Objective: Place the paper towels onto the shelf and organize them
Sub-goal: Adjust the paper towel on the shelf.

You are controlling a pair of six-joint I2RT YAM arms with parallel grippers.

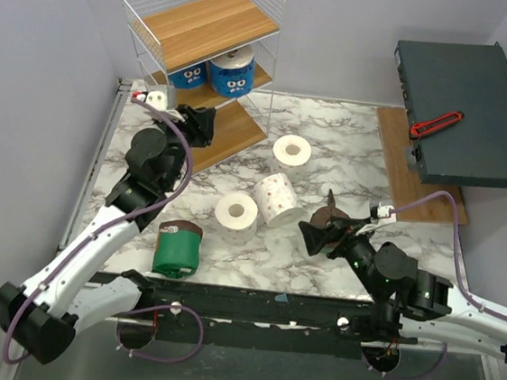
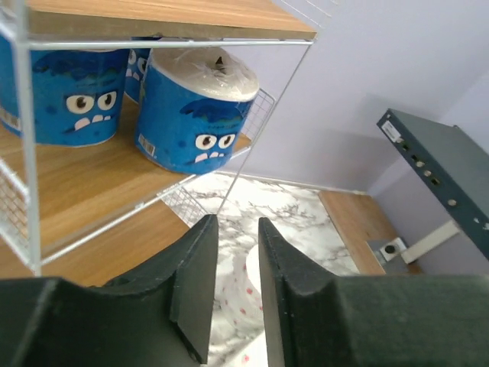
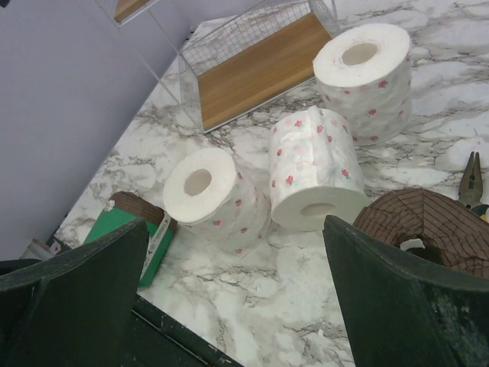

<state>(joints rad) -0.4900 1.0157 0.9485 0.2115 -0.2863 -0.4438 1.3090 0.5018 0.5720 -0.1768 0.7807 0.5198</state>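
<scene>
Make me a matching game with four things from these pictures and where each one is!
Things
1. Blue-wrapped paper towel rolls with cartoon eyes
2. Green-wrapped paper towel roll with brown ends
3. Small red-handled object
4. White pink-speckled paper towel roll farthest from the arms

Places
A. Standing upright on the marble table
B. On top of the dark grey-green flat box
C. On the middle board of the white wire shelf
D. Lying on its side near the table's front edge

Pairs: 1-C, 2-D, 3-B, 4-A
</scene>
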